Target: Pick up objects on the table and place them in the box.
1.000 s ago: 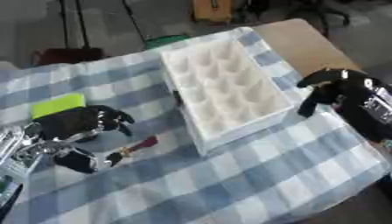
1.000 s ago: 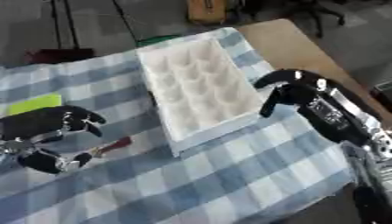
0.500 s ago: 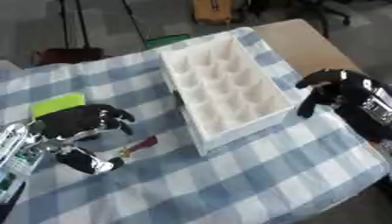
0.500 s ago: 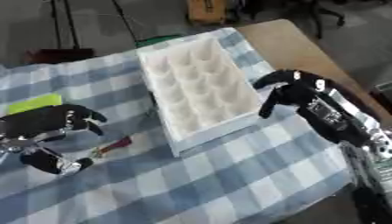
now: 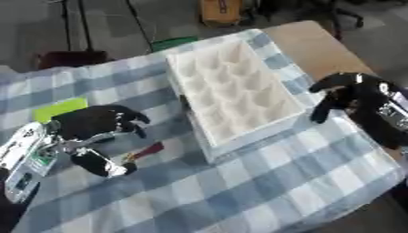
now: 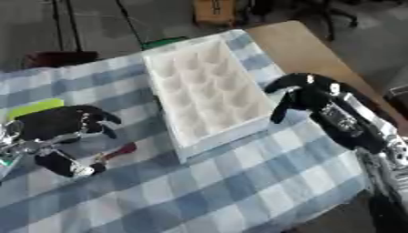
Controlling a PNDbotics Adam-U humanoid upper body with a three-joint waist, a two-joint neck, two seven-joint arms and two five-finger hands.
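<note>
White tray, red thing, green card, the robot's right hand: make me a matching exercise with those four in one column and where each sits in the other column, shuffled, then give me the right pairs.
Column one:
1. white tray
2. small red object
3. yellow-green card
4. right hand

Column two:
A. flat on the cloth at the left edge, beyond the left hand
B. just off the tray's right side, fingers curled downward
C. on the cloth between the left hand and the tray's near corner
D. middle of the checked cloth, its compartments empty

Pairs: 1-D, 2-C, 3-A, 4-B
</note>
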